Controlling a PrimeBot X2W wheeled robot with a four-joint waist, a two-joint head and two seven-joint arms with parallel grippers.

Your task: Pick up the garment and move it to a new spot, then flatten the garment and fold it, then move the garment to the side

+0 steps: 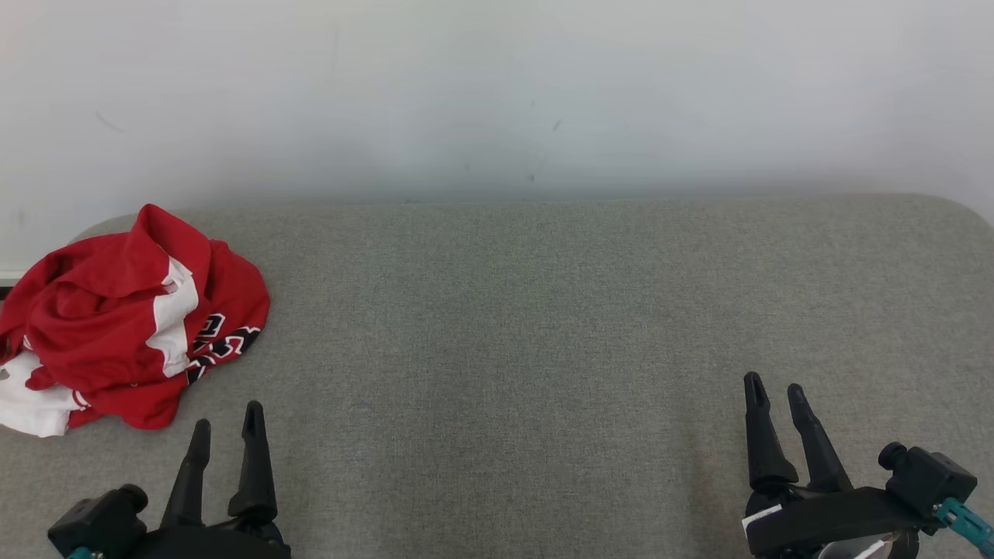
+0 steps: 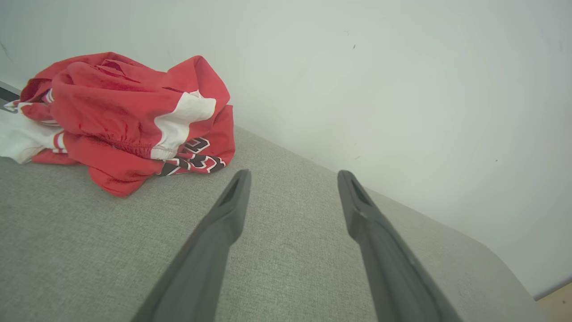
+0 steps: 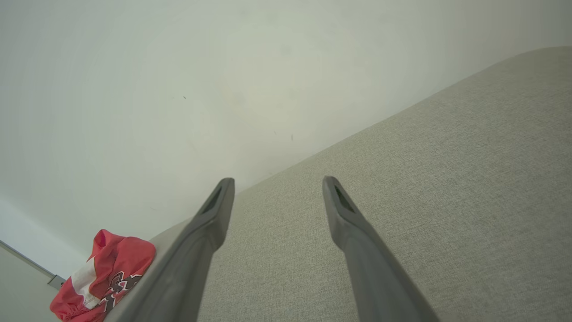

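The garment [image 1: 124, 318] is a red and white piece with black lettering, crumpled in a heap at the far left of the grey fabric surface [image 1: 512, 326]. It also lies at the upper left of the left wrist view as the garment [image 2: 125, 120], and small at the lower left of the right wrist view as the garment [image 3: 105, 277]. My left gripper [image 1: 227, 427] is open just below and right of the heap, apart from it, nothing between its fingers. My right gripper [image 1: 776, 392] is open and empty at the lower right, far from the cloth.
A pale wall [image 1: 497, 93] rises right behind the grey surface. The surface's rounded far right corner [image 1: 959, 210] and far left corner mark its limits. A strip of wooden floor [image 2: 558, 299] shows past the edge in the left wrist view.
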